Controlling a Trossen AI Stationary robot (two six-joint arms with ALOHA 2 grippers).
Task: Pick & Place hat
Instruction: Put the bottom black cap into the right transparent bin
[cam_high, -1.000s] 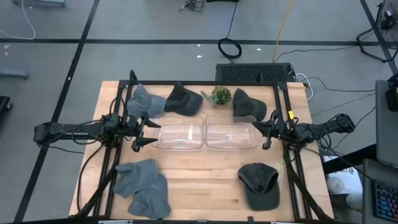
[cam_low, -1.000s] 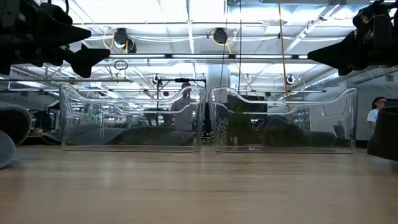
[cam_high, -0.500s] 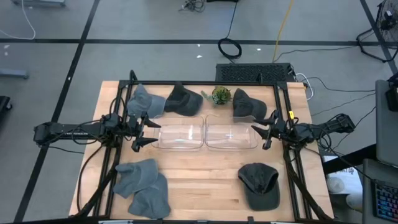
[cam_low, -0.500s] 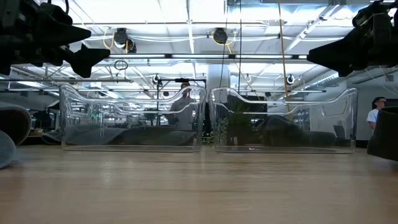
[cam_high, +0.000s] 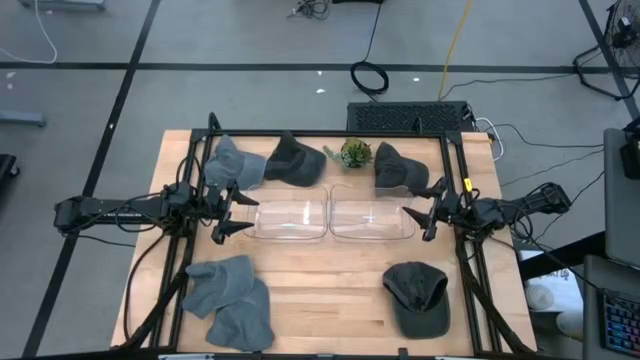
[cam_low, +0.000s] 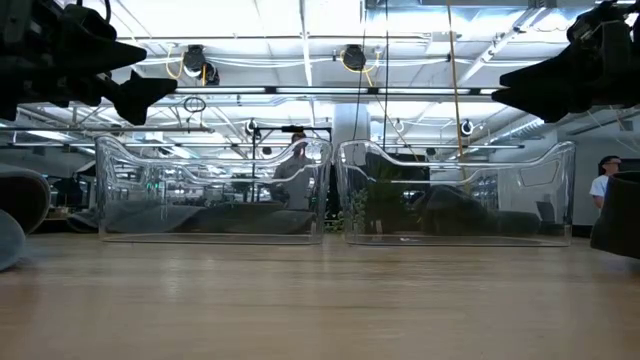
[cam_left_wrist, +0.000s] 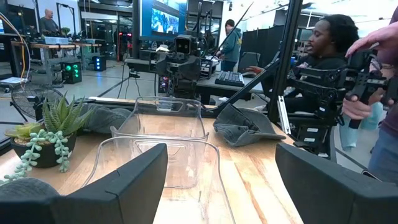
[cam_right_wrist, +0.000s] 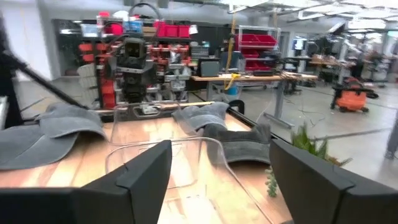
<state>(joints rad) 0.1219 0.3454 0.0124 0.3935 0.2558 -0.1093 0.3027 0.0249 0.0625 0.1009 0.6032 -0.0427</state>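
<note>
Dark grey hat (cam_high: 416, 297) lies flat on the table (cam_high: 330, 280), near its front edge, forward of the right gripper (cam_high: 419, 217). That gripper hovers spread and empty just beside the right clear bin (cam_high: 371, 219). Left gripper (cam_high: 228, 210), fingers parted, holds nothing beside the left clear bin (cam_high: 291, 219). Bare wood lies between the bins and the front hats (cam_high: 230, 300).

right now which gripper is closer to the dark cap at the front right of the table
Right. The right gripper hovers by the right clear bin, just behind the dark cap. The left gripper is across the table, beside the left bin.
</note>
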